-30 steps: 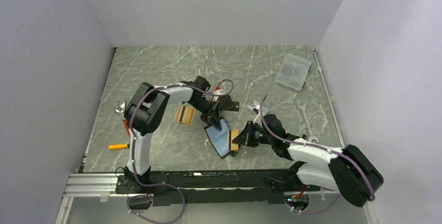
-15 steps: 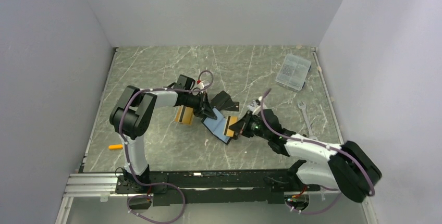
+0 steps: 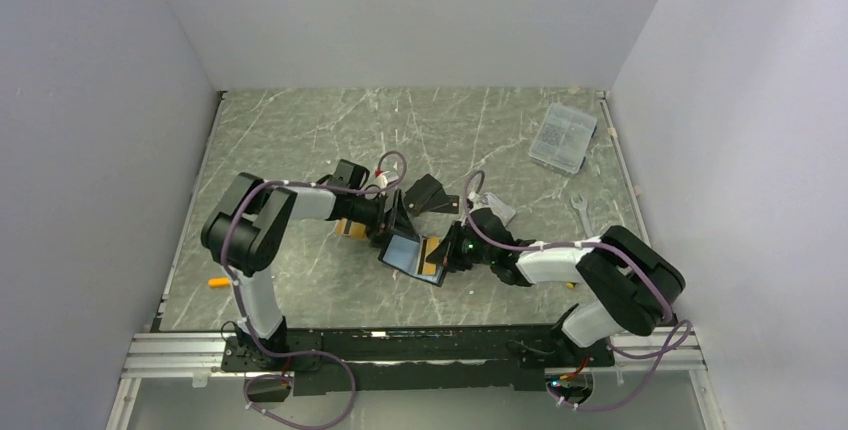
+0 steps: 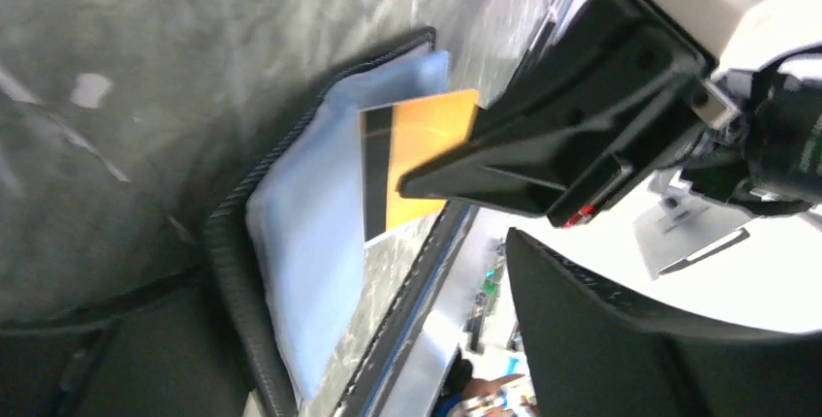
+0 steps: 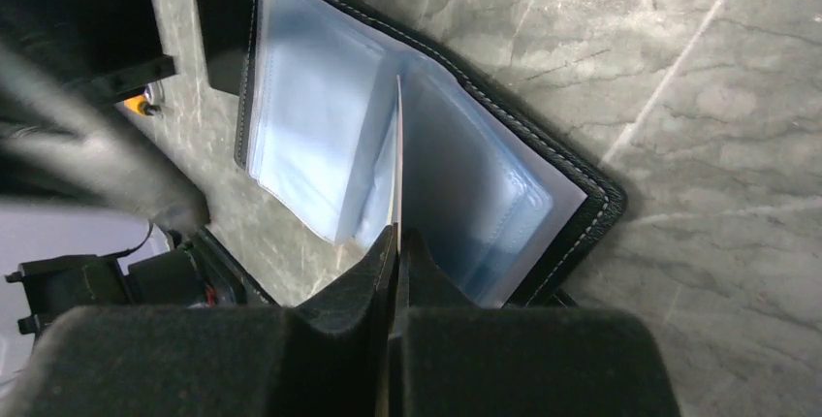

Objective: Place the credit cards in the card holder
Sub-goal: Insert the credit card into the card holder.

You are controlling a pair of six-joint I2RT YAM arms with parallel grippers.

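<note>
Right gripper [image 5: 397, 240] clamping orange-gold credit card [image 4: 426, 150] edge-on, aiming it at a pocket. Card holder [image 3: 405, 250] lying open, frame centre. Left gripper [image 3: 392, 218], jaws apart, sitting at its upper-left edge, likely steadying it.

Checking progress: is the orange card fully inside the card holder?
No, the orange card shows outside the card holder, pinched in the right gripper.

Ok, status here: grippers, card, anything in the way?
Right gripper shut on orange card, edge-on over open holder. Left gripper open beside holder. Nothing between card and holder.
</note>
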